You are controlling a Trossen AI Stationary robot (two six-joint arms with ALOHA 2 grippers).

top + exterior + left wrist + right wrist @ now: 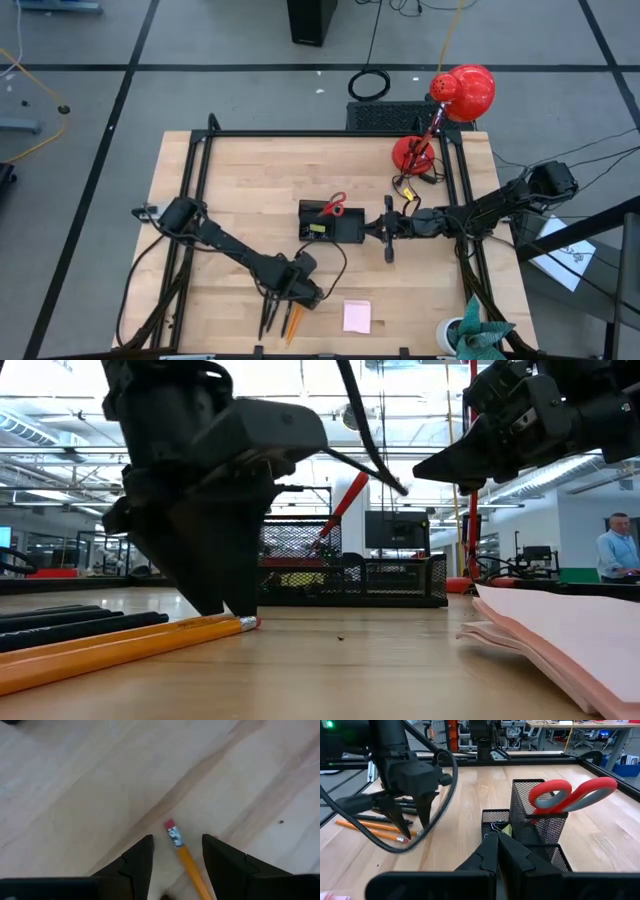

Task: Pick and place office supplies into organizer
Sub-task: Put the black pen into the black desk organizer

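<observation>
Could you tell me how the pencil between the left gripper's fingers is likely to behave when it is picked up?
The pencil looks thin, straight and rigid, so it should stay stiff. The left gripper straddles it near the eraser end, so the long free end may droop or pivot. Lying flat on the wooden table, it could roll if nudged.

Two pencils (370, 829), one scissors (570, 795), one organizer (335, 230)

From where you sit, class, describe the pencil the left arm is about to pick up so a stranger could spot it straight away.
Start at the wooden table and go to its near edge, where pens and pencils lie below the left gripper. The pencil lies between its open fingers; its pink eraser tip sets it apart from the dark pens beside it.
</observation>
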